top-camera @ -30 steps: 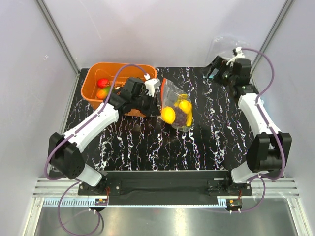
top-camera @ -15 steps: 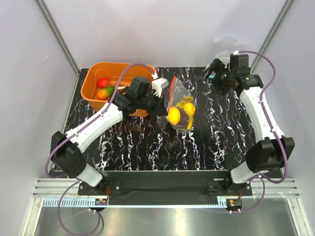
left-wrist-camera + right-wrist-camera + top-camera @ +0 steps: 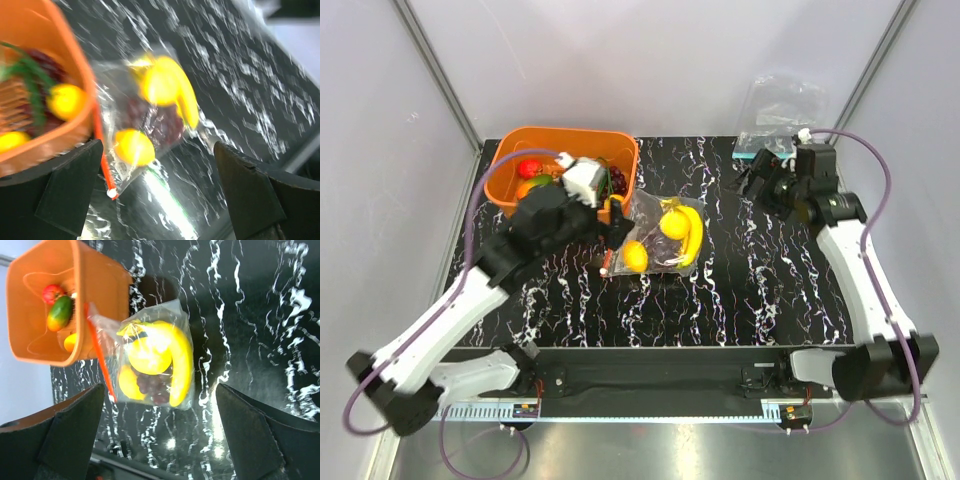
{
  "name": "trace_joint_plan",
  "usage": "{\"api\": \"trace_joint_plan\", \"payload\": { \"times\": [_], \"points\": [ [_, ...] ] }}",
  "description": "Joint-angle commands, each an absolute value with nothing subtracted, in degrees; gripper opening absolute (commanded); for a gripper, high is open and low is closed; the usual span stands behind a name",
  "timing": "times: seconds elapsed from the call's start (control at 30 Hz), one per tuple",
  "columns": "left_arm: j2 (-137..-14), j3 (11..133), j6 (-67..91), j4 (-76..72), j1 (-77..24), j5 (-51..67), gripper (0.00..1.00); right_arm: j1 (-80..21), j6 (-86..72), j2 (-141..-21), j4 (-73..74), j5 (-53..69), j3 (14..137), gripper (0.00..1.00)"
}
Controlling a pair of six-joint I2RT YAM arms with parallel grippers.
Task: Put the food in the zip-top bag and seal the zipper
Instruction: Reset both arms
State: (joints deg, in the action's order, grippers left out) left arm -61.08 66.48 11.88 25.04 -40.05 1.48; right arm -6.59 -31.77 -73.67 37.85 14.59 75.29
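Observation:
The zip-top bag (image 3: 662,240) lies flat on the black table, just right of the orange basket. Inside it is the food: a banana (image 3: 182,365), a round yellow piece (image 3: 147,352), a lemon (image 3: 132,147) and dark grapes (image 3: 155,122). The red zipper (image 3: 100,360) runs straight along the bag's basket-side edge, with a white slider at its near end (image 3: 112,192). My left gripper (image 3: 617,222) hovers open by that edge, and nothing is between its fingers (image 3: 75,185). My right gripper (image 3: 757,178) is open at the far right, well away from the bag.
The orange basket (image 3: 500,175) at the back left holds several toy fruits, including a red one and a green-orange one. Clear bags with a teal strip (image 3: 770,145) lie at the back right corner. Frame posts and white walls surround the table.
My left gripper opened and let go of the bag, then drew back to the left. The bag dropped from tilted to flat on the table. The right wrist shifted slightly.

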Motion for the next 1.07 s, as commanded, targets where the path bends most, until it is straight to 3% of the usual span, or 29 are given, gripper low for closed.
{"api": "trace_joint_plan", "payload": {
  "times": [0.0,0.2,0.47,0.63,1.03],
  "points": [
    [-55.56,62.23,13.44,20.30,-39.99,-10.79,0.99,-6.50,-25.93,-64.45,30.41,13.89,70.94,1.00],
    [-49.58,59.08,18.88,25.05,-39.90,-15.55,0.99,-6.50,-23.56,-59.70,35.68,10.28,67.86,1.00],
    [-41.58,49.76,31.19,21.02,-39.90,-13.37,0.99,-6.50,-21.18,-41.95,25.14,9.14,52.13,1.00],
    [-37.45,44.21,30.85,14.15,-39.90,-7.30,0.99,-6.50,-26.97,-40.78,29.17,8.34,49.58,1.00],
    [-34.98,41.57,32.70,15.29,-39.90,-9.14,0.99,-6.50,-29.26,-40.34,29.62,8.88,47.99,1.00]
  ]
}}
